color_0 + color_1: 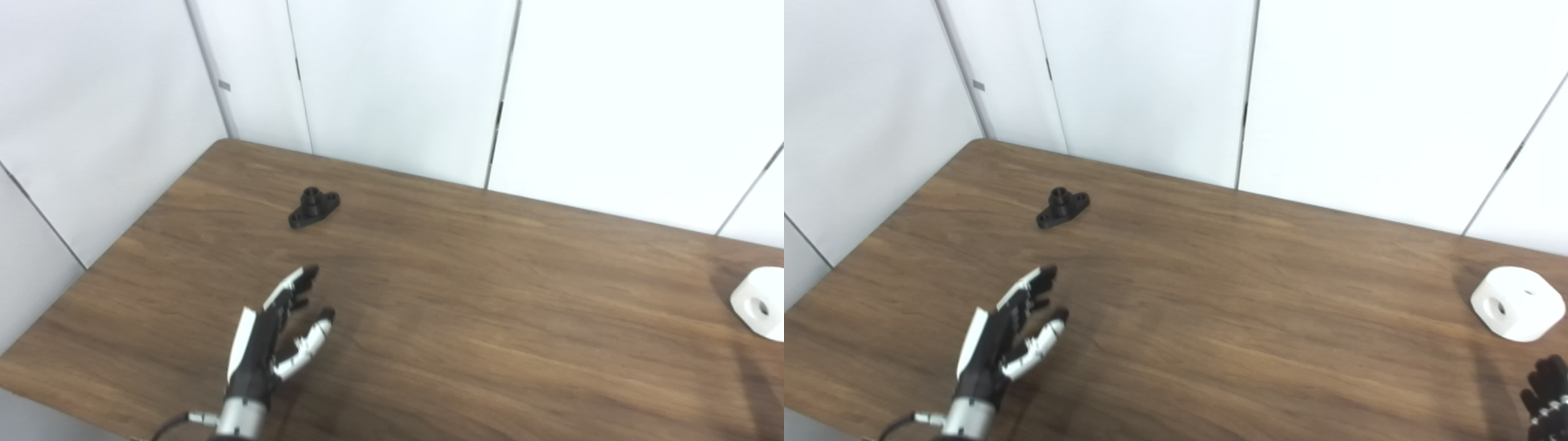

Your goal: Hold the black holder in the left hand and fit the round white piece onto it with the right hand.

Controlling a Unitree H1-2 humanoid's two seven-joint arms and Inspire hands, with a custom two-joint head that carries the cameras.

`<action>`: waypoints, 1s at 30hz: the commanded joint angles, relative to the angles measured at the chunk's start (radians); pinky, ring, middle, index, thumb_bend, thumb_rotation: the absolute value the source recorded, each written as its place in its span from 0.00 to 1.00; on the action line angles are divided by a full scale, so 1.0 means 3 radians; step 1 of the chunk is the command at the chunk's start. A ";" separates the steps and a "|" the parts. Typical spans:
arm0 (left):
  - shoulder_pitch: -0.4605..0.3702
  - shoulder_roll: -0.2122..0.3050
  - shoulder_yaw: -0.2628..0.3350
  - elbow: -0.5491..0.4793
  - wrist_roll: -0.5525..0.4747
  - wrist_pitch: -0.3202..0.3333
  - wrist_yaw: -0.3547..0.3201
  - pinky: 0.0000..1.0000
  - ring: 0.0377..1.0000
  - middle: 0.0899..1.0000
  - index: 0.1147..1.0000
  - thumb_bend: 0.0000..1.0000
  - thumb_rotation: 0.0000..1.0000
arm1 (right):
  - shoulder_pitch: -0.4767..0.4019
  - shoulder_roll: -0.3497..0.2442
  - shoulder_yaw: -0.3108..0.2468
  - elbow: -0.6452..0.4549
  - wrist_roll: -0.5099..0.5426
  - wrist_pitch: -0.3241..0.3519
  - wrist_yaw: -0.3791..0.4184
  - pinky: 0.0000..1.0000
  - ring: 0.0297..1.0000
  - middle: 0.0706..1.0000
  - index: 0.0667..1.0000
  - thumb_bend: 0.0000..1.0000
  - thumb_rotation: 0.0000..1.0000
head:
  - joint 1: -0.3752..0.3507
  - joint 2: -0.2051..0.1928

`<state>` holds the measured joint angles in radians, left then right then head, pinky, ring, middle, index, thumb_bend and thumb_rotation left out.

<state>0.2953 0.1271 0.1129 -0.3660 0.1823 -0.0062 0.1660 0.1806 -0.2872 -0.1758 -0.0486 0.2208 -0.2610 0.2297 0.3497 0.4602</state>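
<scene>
Nearest the camera, at the lower left, the left robot hand [269, 334] reaches in over the dark brown wood-grain table [465, 294]. It is black and white, its fingers [293, 288] stretched out and spread apart, the thumb set away from them, and it grasps nothing. It points up the table and slightly to the right.

At the bottom right edge of the right eye view, only the dark fingertips of the right robot hand [1546, 392] show; the rest is cut off by the frame, so whether it is released or clenched cannot be told. It touches nothing that can be seen.

Just beyond those fingertips, near the right edge of the table, sits the round white plastic piece [1516, 302]. It is a short, thick cylinder resting on the table, with a round hole in its side wall and a small mark on its flat top. It stands apart from the right robot hand.

Farther back, on the left part of the table, lies the small black plastic holder [313, 207]: a flat, elongated base with a short raised tube in the middle and a hole at each end. It lies flat on the table, well ahead of the left robot hand and well apart from the white piece.

Behind the table rise plain white wall panels [398, 79] split by thin vertical seams.
</scene>
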 commanded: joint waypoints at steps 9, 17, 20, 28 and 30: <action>-0.0721 0.0107 0.0324 -0.0227 0.0708 0.0719 0.0137 0.91 0.92 0.89 0.81 0.67 0.29 | 0.0164 0.0169 0.0075 0.0245 0.0038 0.0061 -0.0019 1.00 1.00 1.00 1.00 0.54 1.00 | 0.0001 0.0019; -0.1053 0.0311 0.0301 -0.0029 0.1201 0.1127 0.0088 0.92 0.93 0.90 0.80 0.69 0.32 | 0.0186 0.0175 0.0083 0.0215 -0.0004 0.0072 -0.0025 1.00 1.00 1.00 1.00 0.54 1.00 | -0.0006 0.0029; -0.1187 0.0416 0.0276 0.0123 0.1322 0.1222 0.0065 0.90 0.94 0.90 0.79 0.70 0.30 | 0.0197 0.0174 0.0083 0.0206 -0.0019 0.0074 -0.0028 1.00 1.00 1.00 1.00 0.55 1.00 | -0.0009 0.0037; -0.1482 0.0670 0.0157 0.0651 0.1518 0.1455 0.0011 0.90 0.95 0.90 0.76 0.80 0.38 | 0.0219 0.0179 0.0079 0.0151 0.0000 0.0126 -0.0025 1.00 1.00 1.00 1.00 0.57 1.00 | -0.0015 0.0047; -0.1545 0.0720 0.0118 0.0804 0.1575 0.1459 0.0034 0.92 0.95 0.90 0.75 0.80 0.38 | 0.0220 0.0176 0.0078 0.0149 -0.0012 0.0136 -0.0030 1.00 1.00 1.00 1.00 0.57 1.00 | -0.0011 0.0049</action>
<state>-0.1298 0.3129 0.1539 -0.1302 0.6243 0.4322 0.1543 0.1874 -0.2862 -0.1770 -0.0647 0.2073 -0.2272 0.2292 0.3451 0.4740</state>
